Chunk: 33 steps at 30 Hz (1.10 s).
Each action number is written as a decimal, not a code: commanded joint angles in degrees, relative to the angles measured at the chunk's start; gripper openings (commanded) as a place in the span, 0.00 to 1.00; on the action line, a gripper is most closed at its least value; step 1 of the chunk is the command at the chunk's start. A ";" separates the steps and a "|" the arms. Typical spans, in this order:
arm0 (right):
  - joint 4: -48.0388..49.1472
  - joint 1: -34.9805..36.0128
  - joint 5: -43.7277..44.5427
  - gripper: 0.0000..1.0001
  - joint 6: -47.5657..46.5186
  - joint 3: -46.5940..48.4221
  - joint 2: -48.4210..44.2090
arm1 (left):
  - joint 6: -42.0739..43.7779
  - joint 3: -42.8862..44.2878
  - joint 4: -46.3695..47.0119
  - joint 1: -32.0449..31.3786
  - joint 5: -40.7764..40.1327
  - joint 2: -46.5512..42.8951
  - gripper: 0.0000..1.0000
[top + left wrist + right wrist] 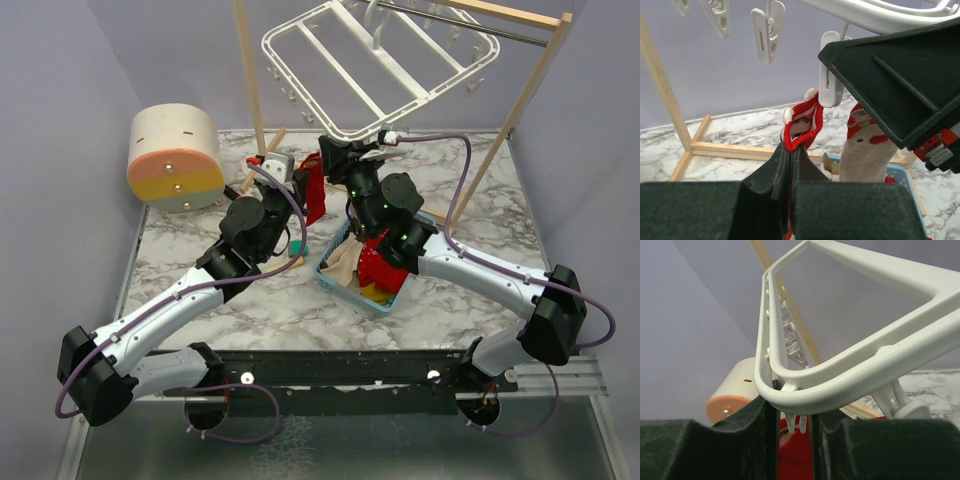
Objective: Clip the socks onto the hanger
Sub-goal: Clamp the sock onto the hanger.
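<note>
**Clipping stage.** The left gripper (790,162) is pinching a red sock (802,122), its jaws pressed together on the cloth. The sock's long axis is running upright, with the cuff standing just above the fingertips. The target clip (830,70) is hanging above and slightly right of these jaws. The right gripper (794,416) is straddling that clip under the hanger (850,375) rim, its jaws narrowly apart. Whether they are squeezing it cannot be told. Below both, the basket (335,275) is holding the remaining socks (378,262), red, beige and yellow.

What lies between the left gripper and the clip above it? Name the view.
A red sock, pinched in the left gripper, reaches toward the white clip of the hanger; the left wrist view shows it.
</note>
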 commanded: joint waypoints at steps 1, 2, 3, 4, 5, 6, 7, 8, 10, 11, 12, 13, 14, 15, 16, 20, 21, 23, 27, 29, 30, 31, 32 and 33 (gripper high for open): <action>-1.37 -0.24 2.33 0.01 0.87 1.73 0.92 | -0.74 2.19 0.62 0.37 0.67 -0.27 0.00; -1.41 -0.28 2.34 0.01 0.96 1.85 1.05 | -0.86 2.27 0.55 0.37 0.95 -0.28 0.00; -1.49 -0.24 2.34 0.01 1.01 1.99 1.17 | -1.07 2.29 0.53 0.37 1.15 -0.30 0.00; -1.65 -0.29 2.46 0.01 1.06 2.19 1.29 | -1.28 2.29 0.53 0.37 1.31 -0.31 0.00; -1.90 -0.24 2.63 0.01 1.14 2.37 1.44 | -1.40 2.29 0.53 0.37 1.36 -0.48 0.00; -2.24 -0.24 2.81 0.01 1.18 2.55 1.60 | -1.41 2.29 0.53 0.37 1.40 -0.62 0.00; -2.37 -0.24 2.91 0.01 1.19 2.52 1.61 | -1.42 2.29 0.53 0.37 1.37 -0.71 0.00; -2.52 -0.29 3.02 0.01 1.25 2.58 1.58 | -1.44 2.29 0.53 0.37 1.23 -0.82 0.00; -2.76 -0.24 3.21 0.01 1.43 2.59 1.72 | -1.48 2.35 0.53 0.37 1.31 -1.07 0.00; -2.85 -0.25 3.22 0.01 1.53 2.58 1.78 | -1.50 2.34 0.53 0.37 1.51 -1.15 0.00; -2.90 -0.31 3.33 0.01 1.69 2.66 1.80 | -1.57 2.29 0.55 0.37 1.73 -1.20 0.00; -2.97 -0.27 3.39 0.01 1.95 2.83 1.84 | -1.65 2.29 0.53 0.37 1.99 -1.12 0.00; -3.09 -0.26 3.47 0.01 2.16 2.91 1.97 | -1.86 2.29 0.53 0.37 2.17 -1.12 0.00; -3.31 -0.29 3.53 0.01 2.37 3.15 2.16 | -2.06 2.21 0.53 0.37 2.35 -1.12 0.00; -3.74 -0.25 3.61 0.01 2.68 3.38 2.24 | -2.18 2.13 0.53 0.37 2.48 -1.22 0.00; -4.46 -0.24 3.90 0.01 3.48 4.10 2.84 | -2.55 2.43 0.54 0.37 3.55 -1.02 0.00; -4.59 -0.29 4.00 0.01 3.72 4.22 2.88 | -2.56 2.58 0.53 0.37 3.89 -0.92 0.00; -4.93 -0.23 4.01 0.01 3.89 4.49 3.12 | -2.58 2.93 0.53 0.37 4.56 -0.63 0.00; -5.55 -0.24 4.06 0.01 4.27 4.78 3.33 | -2.66 3.42 0.53 0.37 5.21 -0.34 0.00; -5.74 -0.23 4.01 0.01 4.54 4.87 3.34 | -2.72 3.46 0.53 0.37 5.55 -0.18 0.00; -5.77 -0.28 3.94 0.01 4.76 4.94 3.35 | -2.73 3.47 0.53 0.37 5.71 -0.08 0.00; -5.88 -0.28 3.94 0.01 4.86 4.95 3.34 | -2.76 3.43 0.53 0.37 5.88 0.02 0.00; -5.89 -0.31 3.88 0.01 4.88 5.08 3.34 | -2.82 3.36 0.54 0.37 5.96 0.11 0.00; -6.03 -0.29 3.77 0.01 4.88 5.19 3.41 | -2.87 3.22 0.53 0.37 5.95 0.20 0.00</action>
